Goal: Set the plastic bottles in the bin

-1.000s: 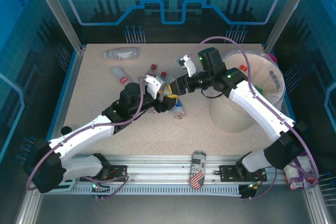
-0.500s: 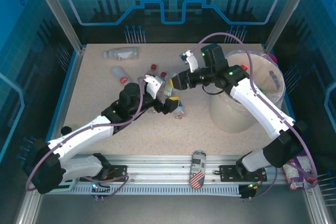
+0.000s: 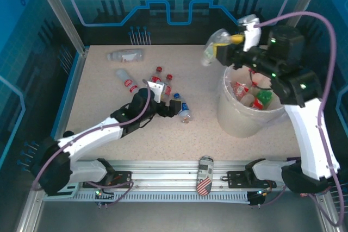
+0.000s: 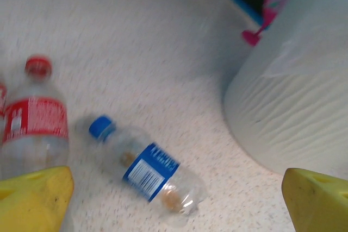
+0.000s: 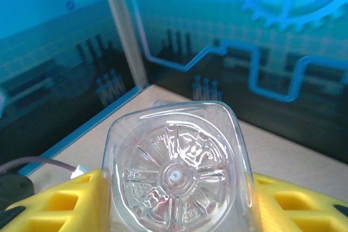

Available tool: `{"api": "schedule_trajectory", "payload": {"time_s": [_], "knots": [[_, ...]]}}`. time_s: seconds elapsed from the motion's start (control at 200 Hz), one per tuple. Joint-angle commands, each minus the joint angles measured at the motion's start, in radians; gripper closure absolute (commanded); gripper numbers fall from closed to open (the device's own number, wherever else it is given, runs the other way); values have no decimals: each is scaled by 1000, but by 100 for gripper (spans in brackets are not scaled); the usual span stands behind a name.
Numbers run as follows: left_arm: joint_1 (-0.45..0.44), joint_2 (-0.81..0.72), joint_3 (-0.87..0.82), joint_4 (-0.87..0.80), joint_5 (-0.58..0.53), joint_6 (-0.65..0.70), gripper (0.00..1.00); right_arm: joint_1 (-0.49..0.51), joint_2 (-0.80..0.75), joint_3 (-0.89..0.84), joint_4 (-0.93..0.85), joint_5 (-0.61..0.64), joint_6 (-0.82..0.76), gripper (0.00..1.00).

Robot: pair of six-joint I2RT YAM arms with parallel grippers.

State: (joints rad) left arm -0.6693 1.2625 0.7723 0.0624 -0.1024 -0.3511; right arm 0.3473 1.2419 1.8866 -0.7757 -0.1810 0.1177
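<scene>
The speckled beige tabletop (image 3: 109, 152) is the biggest thing before you, and most of the plastic bottles lie on its far-left half. The round cream-beige bin (image 3: 239, 118), lined with a clear bag, stands at the right. Inside it you can see red-labelled bottles (image 3: 240, 88) and a green bottle (image 3: 263, 99). In the left wrist view its ribbed wall (image 4: 293, 107) rises at the right, with a pink goblet (image 4: 272, 9) behind it.

Your right arm is raised high over the bin. Its right gripper (image 3: 231, 44) is clamped on a clear square-shouldered bottle (image 3: 216, 46). From above, that bottle sits just beyond the bin's far-left rim, and you cannot tell whether it is over the opening. In the right wrist view its moulded base (image 5: 176, 177) faces the camera between the yellow fingers (image 5: 60, 205).

Your left arm reaches low across the table. Its left gripper (image 3: 167, 97) is spread wide and holds nothing, and the yellow fingertips (image 4: 32, 196) stand well apart at the bottom corners of the wrist view. Between them lies a clear blue-capped bottle with a blue label (image 4: 144, 169) on its side. A red-labelled bottle with a red cap (image 4: 35, 123) lies just beside the left fingertip.

Farther back you see a pale-labelled bottle (image 3: 126, 55) and a small red-capped bottle (image 3: 125, 78). A flag-patterned can (image 3: 204, 175) lies on the near rail.
</scene>
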Motion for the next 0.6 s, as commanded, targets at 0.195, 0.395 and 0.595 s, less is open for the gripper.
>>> {"api": "schedule_trajectory", "payload": {"time_s": [0.195,0.395,0.595], "knots": [[-18,256,245,-265,-115,-306,3,-143,-70,127,-302,419,-97,53],[-61,371,334,-343,-130,-313,4,-206,-62,59,-412,519,-86,61],[-86,432,357,-381,-138,-310,4,-253,-76,-118,-425,412,-37,62]]}}
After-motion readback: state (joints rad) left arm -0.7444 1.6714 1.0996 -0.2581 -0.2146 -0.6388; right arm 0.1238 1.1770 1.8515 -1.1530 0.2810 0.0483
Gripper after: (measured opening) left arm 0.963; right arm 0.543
